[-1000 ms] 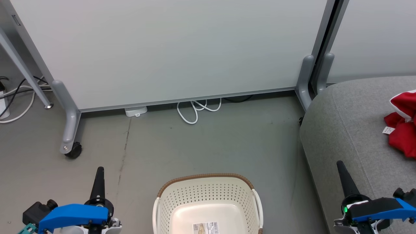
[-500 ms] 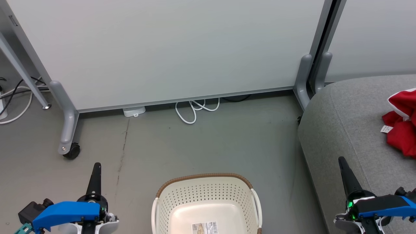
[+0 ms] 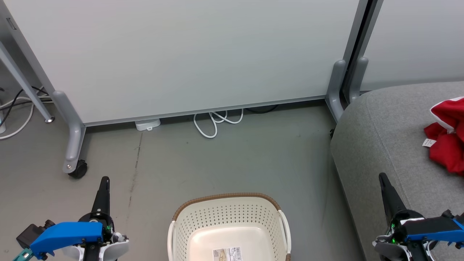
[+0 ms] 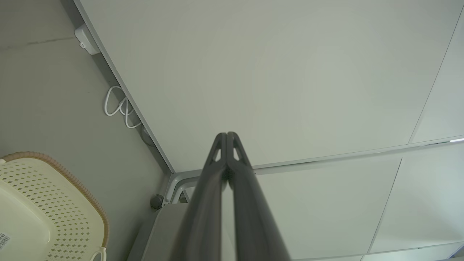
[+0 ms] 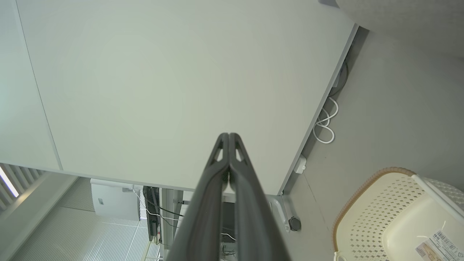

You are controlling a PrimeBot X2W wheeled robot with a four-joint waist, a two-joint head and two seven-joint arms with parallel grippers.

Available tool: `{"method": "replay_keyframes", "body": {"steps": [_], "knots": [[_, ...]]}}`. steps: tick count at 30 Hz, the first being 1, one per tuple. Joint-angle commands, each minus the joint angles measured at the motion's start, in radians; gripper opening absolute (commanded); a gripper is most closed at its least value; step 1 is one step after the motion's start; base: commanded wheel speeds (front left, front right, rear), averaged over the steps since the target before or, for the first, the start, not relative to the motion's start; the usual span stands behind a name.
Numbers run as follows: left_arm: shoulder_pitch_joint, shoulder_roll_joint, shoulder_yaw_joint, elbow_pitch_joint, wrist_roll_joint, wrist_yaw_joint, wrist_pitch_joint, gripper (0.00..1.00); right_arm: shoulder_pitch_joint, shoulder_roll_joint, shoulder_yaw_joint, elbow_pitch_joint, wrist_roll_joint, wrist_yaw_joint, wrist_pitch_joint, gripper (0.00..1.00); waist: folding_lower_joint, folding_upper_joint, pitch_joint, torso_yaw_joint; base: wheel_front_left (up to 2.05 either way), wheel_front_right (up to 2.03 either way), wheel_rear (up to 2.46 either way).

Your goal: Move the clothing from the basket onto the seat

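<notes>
Wrapping up, by the look of it: basket (image 3: 226, 196) bottom is bare apart from a sticker label (image 3: 227, 253), nothing red left in it. Clothing (image 3: 446, 146) lies on the seat (image 3: 377, 145) at the right edge of the head view, cut off by the frame, so I can't count the pieces from here

Delta over the last second:
- whole head picture slid slightly left, which is my camera moving and not the room
- basket, cable loop (image 3: 214, 125) and clothing kept their layout
- both arms eased a little outward, away from the basket. Left jaws now show over bare floor left of it, right jaws against the seat's near side, well apart from the clothing

Both jaws clenched on nothing: wrist views show left fingers (image 4: 210, 188) and right fingers (image 5: 212, 188) pressed tip to tip, no fabric between

My read: transfer looks done and the arms are parking, not lining up another pick. Only open item is whether both garments are in that red heap. I'd need a look further right to confirm
</notes>
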Motion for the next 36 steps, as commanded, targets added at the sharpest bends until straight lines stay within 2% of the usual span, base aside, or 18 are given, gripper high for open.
{"method": "replay_keyframes", "body": {"steps": [1,27,36], "knots": [[-0.018,0.000,0.005,-0.010,-0.017,-0.001,0.007,0.00,-0.022,-0.006,-0.002,-0.005,0.022,0.001,0.005,0.00,-0.0001,-0.0001,0.000,-0.001,0.00,0.00,0.00],[-0.030,-0.010,0.039,-0.033,-0.178,-0.001,0.056,0.00,-0.035,-0.006,-0.012,-0.001,0.206,0.001,0.034,0.00,-0.0001,-0.0001,0.003,-0.014,0.00,0.00,0.00],[-0.028,-0.010,0.039,-0.032,-0.176,-0.002,0.056,0.00,-0.035,-0.006,-0.012,-0.001,0.204,0.001,0.034,0.00,-0.0001,-0.0001,0.003,-0.014,0.00,0.00,0.00]]}}
